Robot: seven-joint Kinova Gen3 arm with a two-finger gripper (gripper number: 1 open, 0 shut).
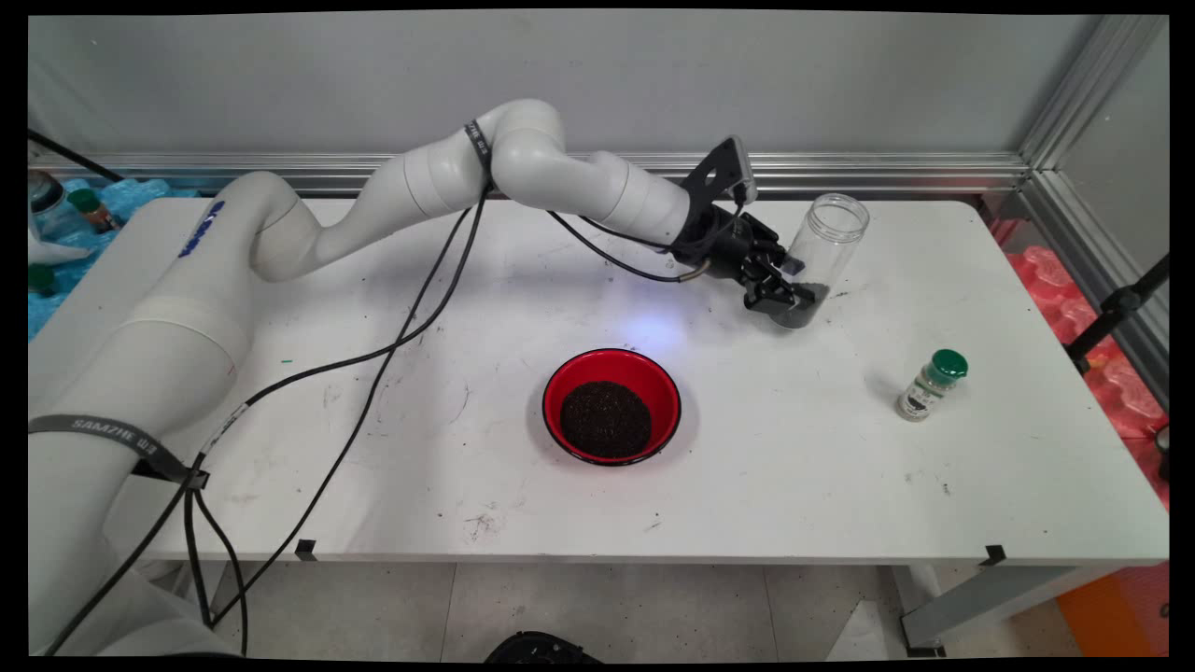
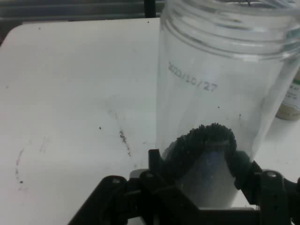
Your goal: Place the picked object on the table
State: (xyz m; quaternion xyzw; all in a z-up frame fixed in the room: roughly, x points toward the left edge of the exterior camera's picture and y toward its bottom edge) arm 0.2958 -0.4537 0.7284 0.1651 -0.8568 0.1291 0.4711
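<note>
- The gripper [image 1: 782, 297] is holding the clear jar [image 1: 823, 252] low down, fingers [image 2: 159, 161] squeezing both sides.
- The jar is standing upright at the far right of the worktop [image 1: 934, 485], nearly empty.
- The red bowl [image 1: 611, 405] near the middle is sitting full of dark seeds.

A robotics lab test cell. A white robot arm [image 1: 523, 177] with black cables [image 1: 373, 373] tied along it by straps reaches over a scuffed, stained white counter [image 1: 840, 485], enclosed by plain grey panels [image 1: 560, 84] in aluminium framing [image 1: 887, 173]. Blue [image 1: 140, 196] and red plastic packs [image 1: 1046, 271] lie stashed past the counter's ends, beside a black stand leg [image 1: 1120, 303].
</note>
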